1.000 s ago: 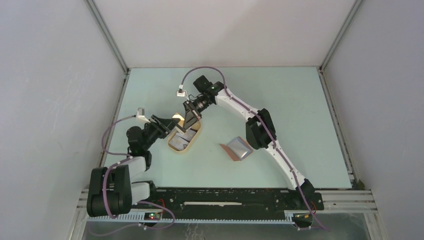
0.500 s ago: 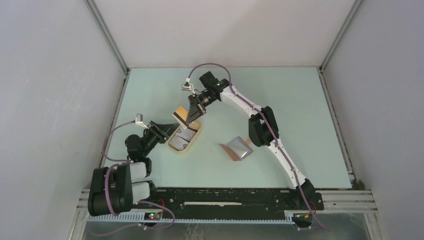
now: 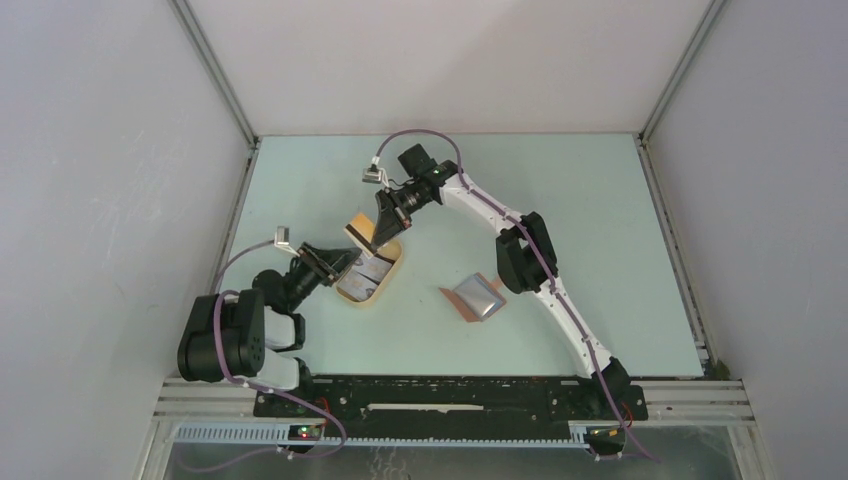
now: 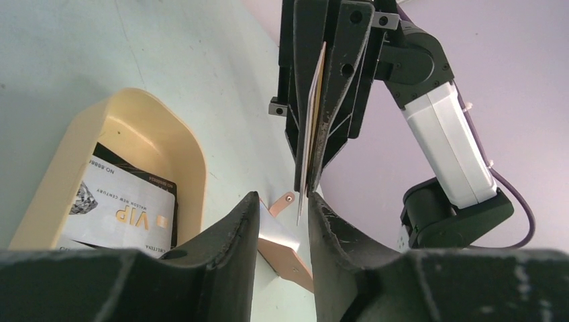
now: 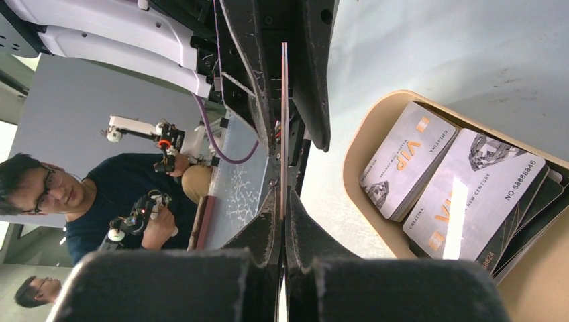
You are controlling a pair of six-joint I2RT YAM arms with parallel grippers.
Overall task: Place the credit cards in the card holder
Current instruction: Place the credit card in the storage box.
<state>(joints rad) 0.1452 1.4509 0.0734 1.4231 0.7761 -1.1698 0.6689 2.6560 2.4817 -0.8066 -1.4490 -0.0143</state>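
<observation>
Above the far end of the tan tray (image 3: 365,302), the right gripper (image 3: 378,232) is clamped on an orange-yellow credit card (image 3: 361,229), which it holds on edge, clear of the desk (image 3: 560,190). Just left of the tray, the left gripper (image 4: 282,201) points level at that card with its jaws narrowly apart. In the left wrist view the card's lower edge hangs over the gap between them, touching neither finger. More credit cards (image 5: 470,194) lie stacked in the tray. To the tray's right, the card holder (image 3: 478,298) lies open on the desk, well apart from both grippers.
</observation>
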